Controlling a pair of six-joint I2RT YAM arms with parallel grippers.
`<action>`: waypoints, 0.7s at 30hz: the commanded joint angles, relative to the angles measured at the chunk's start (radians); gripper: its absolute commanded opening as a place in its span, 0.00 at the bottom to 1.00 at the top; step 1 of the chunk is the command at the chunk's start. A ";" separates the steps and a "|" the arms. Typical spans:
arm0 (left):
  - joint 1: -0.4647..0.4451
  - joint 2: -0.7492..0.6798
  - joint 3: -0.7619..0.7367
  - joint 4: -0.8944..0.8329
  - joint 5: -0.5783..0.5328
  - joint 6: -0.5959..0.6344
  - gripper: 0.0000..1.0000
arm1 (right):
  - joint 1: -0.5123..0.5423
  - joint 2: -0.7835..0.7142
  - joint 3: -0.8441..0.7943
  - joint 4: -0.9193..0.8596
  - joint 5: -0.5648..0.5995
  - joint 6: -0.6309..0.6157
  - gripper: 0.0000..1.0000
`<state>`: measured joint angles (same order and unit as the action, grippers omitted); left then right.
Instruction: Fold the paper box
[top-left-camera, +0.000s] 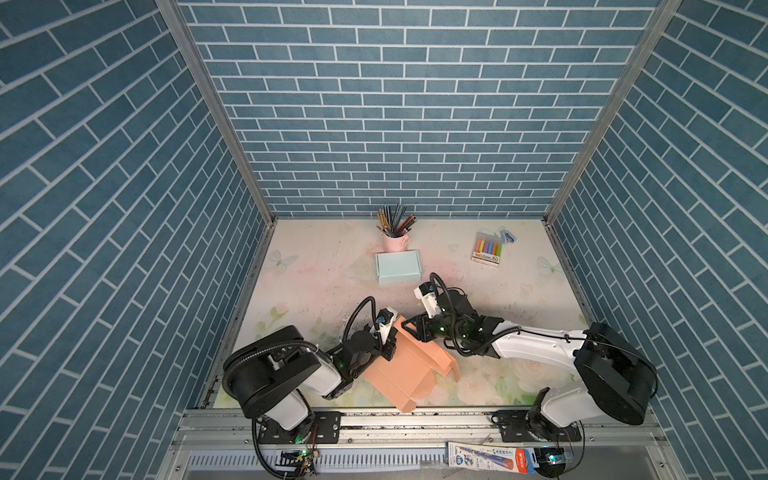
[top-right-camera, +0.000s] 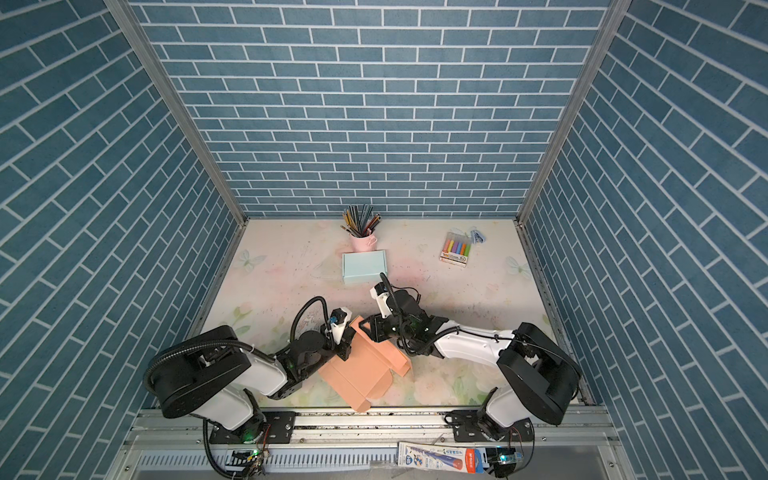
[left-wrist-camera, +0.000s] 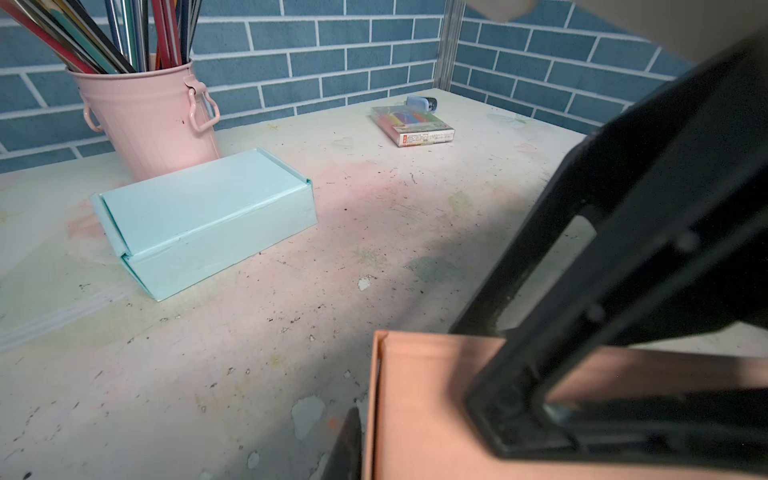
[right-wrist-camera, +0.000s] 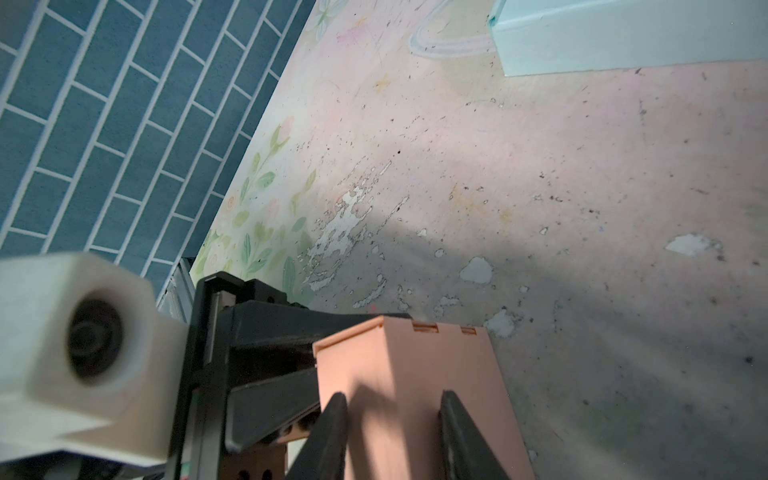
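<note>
My left pincer is almost closed, with 1 finger on each side of a wall of the paper box, pinching its edge. My right pincer stands partly open, its 2 fingers over the raised far wall of the same box; I cannot tell whether it grips. The peach box lies half folded at the near edge of the table, between both arms. Farther back sit a closed pale blue box, a pink bucket of pencils and a pack of markers.
</note>
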<state>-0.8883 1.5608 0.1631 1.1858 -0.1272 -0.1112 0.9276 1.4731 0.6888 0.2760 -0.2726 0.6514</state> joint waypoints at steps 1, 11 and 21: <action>-0.011 -0.013 -0.004 -0.001 -0.021 0.011 0.10 | 0.001 0.008 -0.021 -0.074 0.016 0.022 0.37; -0.020 -0.010 -0.002 -0.002 -0.034 0.012 0.08 | 0.001 -0.006 -0.029 -0.056 0.004 0.017 0.37; -0.021 0.014 0.017 0.000 -0.034 0.013 0.12 | 0.002 -0.023 -0.037 -0.043 0.004 0.013 0.37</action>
<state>-0.9031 1.5608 0.1642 1.1828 -0.1490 -0.1005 0.9276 1.4593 0.6739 0.2844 -0.2733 0.6510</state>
